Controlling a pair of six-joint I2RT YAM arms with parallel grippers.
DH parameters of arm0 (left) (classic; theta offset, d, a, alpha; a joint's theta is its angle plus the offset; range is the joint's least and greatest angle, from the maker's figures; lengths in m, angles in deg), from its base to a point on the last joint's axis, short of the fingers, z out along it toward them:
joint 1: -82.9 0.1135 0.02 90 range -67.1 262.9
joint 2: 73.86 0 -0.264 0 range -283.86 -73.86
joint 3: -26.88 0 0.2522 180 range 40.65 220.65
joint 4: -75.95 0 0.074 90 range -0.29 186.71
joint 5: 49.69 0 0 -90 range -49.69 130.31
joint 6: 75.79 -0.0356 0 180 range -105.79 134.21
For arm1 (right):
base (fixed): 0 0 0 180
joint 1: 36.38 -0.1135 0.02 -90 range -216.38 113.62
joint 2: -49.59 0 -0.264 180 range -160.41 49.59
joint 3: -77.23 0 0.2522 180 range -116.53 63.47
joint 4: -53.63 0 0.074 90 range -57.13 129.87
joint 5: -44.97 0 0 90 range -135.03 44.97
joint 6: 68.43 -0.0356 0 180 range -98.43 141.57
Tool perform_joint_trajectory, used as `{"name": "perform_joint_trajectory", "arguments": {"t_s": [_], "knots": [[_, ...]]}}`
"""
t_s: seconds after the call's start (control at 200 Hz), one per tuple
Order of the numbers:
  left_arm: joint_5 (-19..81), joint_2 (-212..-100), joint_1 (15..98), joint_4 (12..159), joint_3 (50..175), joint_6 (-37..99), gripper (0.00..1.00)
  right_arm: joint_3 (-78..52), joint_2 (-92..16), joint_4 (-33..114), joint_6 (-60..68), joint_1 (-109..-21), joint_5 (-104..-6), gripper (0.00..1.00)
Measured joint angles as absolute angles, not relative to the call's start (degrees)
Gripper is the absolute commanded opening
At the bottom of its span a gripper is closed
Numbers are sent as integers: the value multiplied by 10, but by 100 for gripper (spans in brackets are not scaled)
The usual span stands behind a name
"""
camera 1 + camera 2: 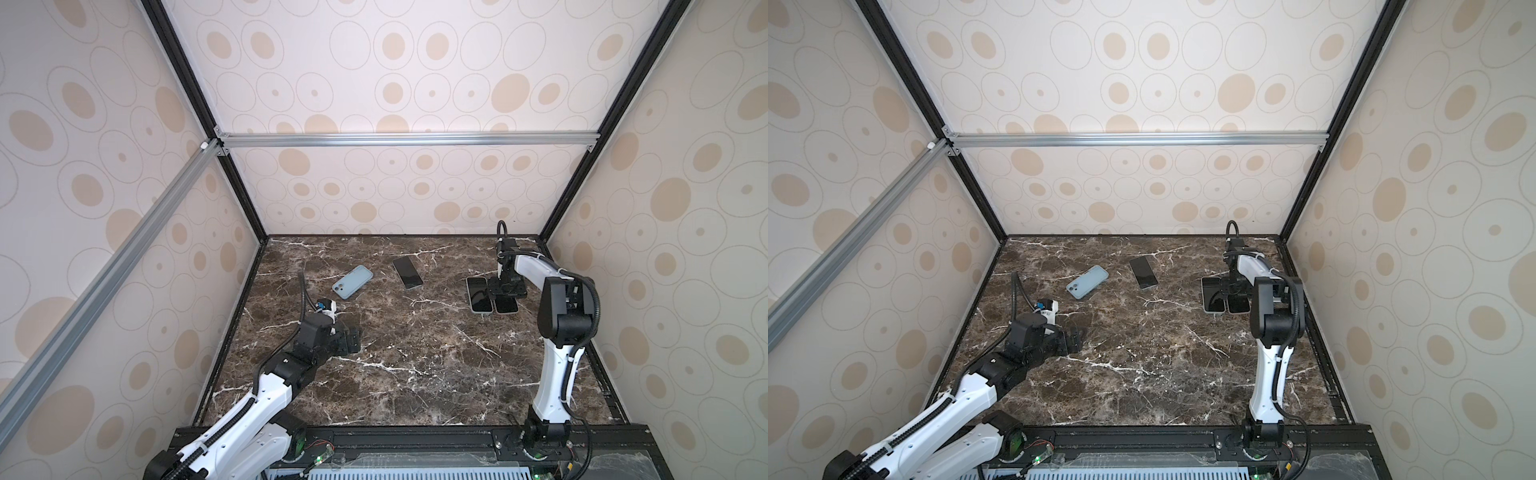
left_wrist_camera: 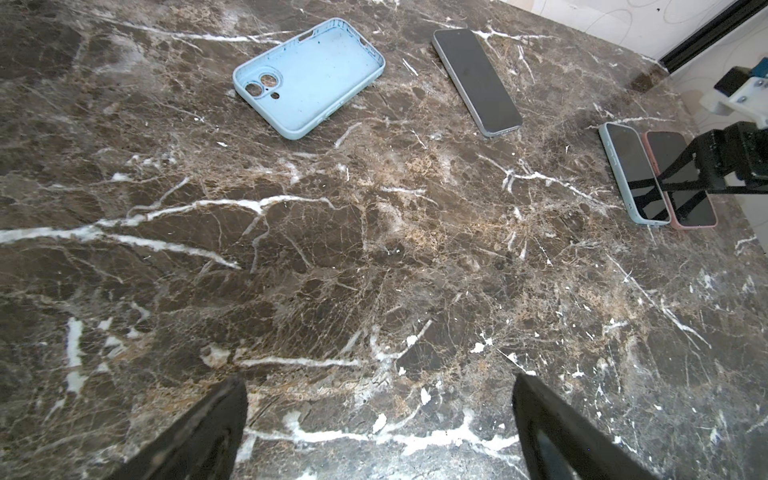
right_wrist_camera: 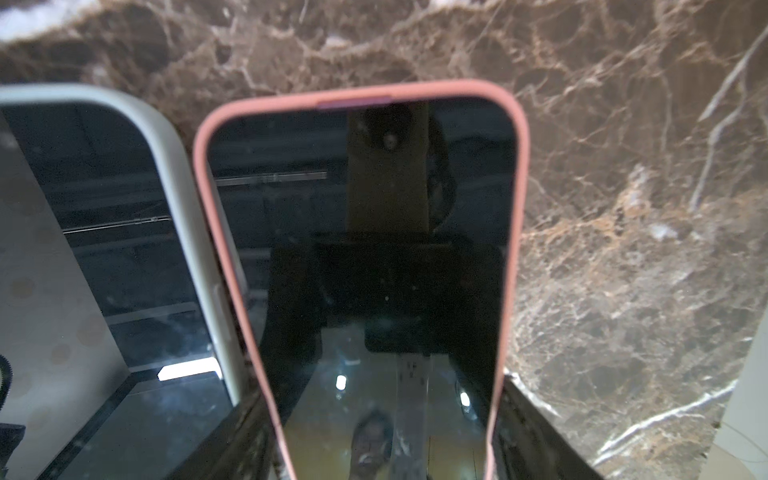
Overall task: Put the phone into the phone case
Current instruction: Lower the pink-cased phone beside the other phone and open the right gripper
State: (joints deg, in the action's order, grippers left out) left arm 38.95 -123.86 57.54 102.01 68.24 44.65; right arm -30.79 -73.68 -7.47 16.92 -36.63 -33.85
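Observation:
An empty light blue phone case (image 1: 352,282) (image 1: 1087,282) (image 2: 309,79) lies hollow side up at the back left of the marble table. The bare dark phone (image 1: 407,272) (image 1: 1143,272) (image 2: 478,81) lies screen up just right of it, apart from it. My left gripper (image 1: 353,338) (image 1: 1075,338) (image 2: 378,380) is open, low over the table in front of the case, with nothing between its fingers. My right gripper (image 1: 505,296) (image 1: 1237,297) (image 3: 382,415) points down at the far right. Its fingers hug both long edges of a pink-cased phone (image 2: 702,212) (image 3: 361,249) lying flat on the table.
A phone in a pale blue-green case (image 1: 477,297) (image 1: 1210,295) (image 2: 633,174) (image 3: 174,166) lies flush against the pink-cased one on its left. The marble table (image 1: 415,353) is walled by patterned panels at the back and both sides.

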Motion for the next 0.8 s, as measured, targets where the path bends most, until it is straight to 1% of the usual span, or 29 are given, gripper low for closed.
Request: {"name": "perform_joint_trajectory", "arguments": {"t_s": [0.345, 0.505, 0.66, 0.8], "knots": [[389, -1240, 576, 1023, 683, 446, 100, -314, -741, -79, 167, -361, -348, 63], [389, -1244, 576, 1024, 683, 446, 100, -325, -747, -86, 165, -359, -350, 66], [387, -1244, 577, 1024, 683, 446, 100, -333, -752, -89, 165, -356, -352, 71], [381, -1244, 577, 1024, 683, 446, 100, -334, -753, -91, 166, -356, -356, 74]]}}
